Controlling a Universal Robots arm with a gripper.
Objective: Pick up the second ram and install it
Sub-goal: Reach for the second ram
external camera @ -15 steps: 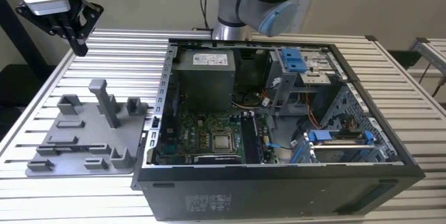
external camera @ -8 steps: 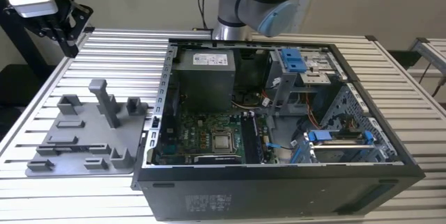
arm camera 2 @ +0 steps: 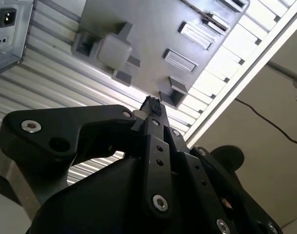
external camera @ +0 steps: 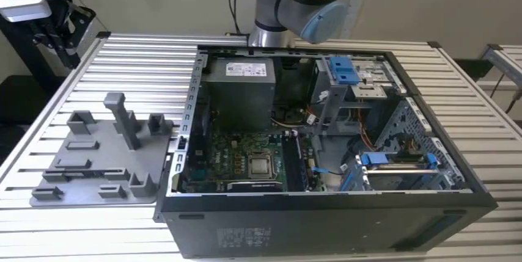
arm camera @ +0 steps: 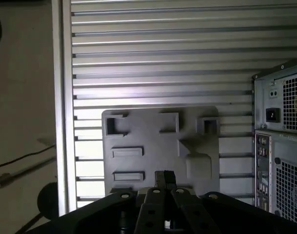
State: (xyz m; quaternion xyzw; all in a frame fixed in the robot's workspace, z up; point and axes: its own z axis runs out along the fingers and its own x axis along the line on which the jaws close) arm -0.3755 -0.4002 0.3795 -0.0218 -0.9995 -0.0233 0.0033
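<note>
Over the grey holder tray (arm camera: 153,141), in the first wrist view, the end effector (arm camera: 164,178) is held with its fingertips pressed together; nothing is discerned between them. The tray is noted at nine o'clock of the open computer case (external camera: 326,219) in the exterior view, both carried on the slatted table (external camera: 139,60). The place of the second ram cannot be told: whether it is seated in a tray recess is not resolved, and the long slots of the motherboard (external camera: 236,152) are not to be mistaken for it. The step is judged to be the approach for the pick. For a clean pick, the jaws would need to be parted before descent, squared to the stick's long axis, and closed on its faces, not its chips.
</note>
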